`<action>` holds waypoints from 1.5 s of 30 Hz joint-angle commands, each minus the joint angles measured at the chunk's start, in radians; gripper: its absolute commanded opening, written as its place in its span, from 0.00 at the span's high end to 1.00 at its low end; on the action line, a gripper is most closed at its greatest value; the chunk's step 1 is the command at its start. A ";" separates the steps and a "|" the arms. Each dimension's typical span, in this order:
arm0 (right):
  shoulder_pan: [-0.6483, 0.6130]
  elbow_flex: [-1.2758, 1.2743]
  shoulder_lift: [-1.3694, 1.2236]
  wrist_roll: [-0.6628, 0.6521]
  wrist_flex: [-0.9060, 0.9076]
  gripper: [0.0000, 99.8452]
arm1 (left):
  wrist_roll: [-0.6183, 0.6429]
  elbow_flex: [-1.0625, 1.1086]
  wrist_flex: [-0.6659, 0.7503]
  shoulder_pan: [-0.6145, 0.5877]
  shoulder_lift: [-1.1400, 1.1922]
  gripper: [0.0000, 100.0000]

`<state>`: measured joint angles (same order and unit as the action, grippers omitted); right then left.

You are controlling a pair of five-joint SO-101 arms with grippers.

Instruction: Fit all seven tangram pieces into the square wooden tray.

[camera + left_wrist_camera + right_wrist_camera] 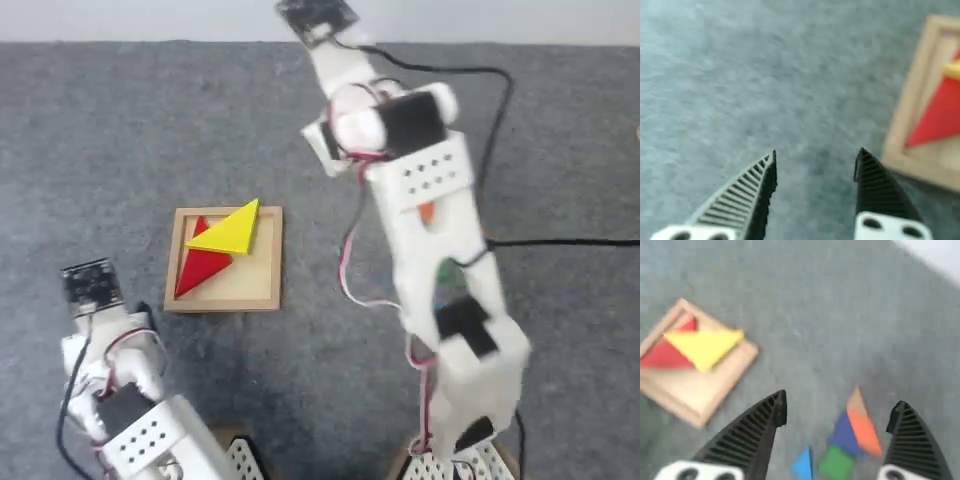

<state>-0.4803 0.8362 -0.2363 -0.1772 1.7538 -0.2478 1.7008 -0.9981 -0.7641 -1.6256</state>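
The square wooden tray (252, 285) lies left of the table's middle. In it is a red triangle (203, 268), and a yellow triangle (232, 233) lies partly over that one, its tip reaching the far rim. My left gripper (817, 155) hovers open over bare carpet beside the tray (905, 130), where the red triangle (940, 117) shows. My right gripper (840, 400) is open above loose pieces: an orange piece (862, 427), a dark blue piece (844, 432), a green square (836, 462) and a light blue triangle (804, 465). The tray (730, 375) lies farther off.
Grey carpet covers the whole table. One white arm (440, 250) stretches from the near edge to the far edge, hiding most of the loose pieces; an orange bit (427, 212) and a green bit (447, 272) peek out. Cables (500, 100) trail at right.
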 commanded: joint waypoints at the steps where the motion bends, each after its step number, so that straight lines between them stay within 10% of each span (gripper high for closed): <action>1: 0.099 -0.342 0.277 0.014 0.039 0.68 | 0.005 -0.016 -0.054 0.095 -0.015 0.75; 18: 0.518 -1.834 0.872 -0.184 -0.753 0.68 | -0.221 -0.226 -0.064 0.114 -0.003 0.76; 28: 0.522 -2.030 0.911 -0.184 -0.911 0.68 | -0.281 -0.944 -0.460 0.201 0.689 0.75; 36: 0.524 -2.079 0.909 -0.210 -0.966 0.68 | -0.282 -1.354 -0.463 0.201 1.373 0.72; 45: 0.524 -2.079 0.903 -0.212 -0.966 0.68 | -0.331 -1.466 -0.356 0.296 1.606 0.70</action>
<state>0.0292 -1.2505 0.6398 -0.3751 0.8071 -0.5547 0.2831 -1.4016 -0.5125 -0.0299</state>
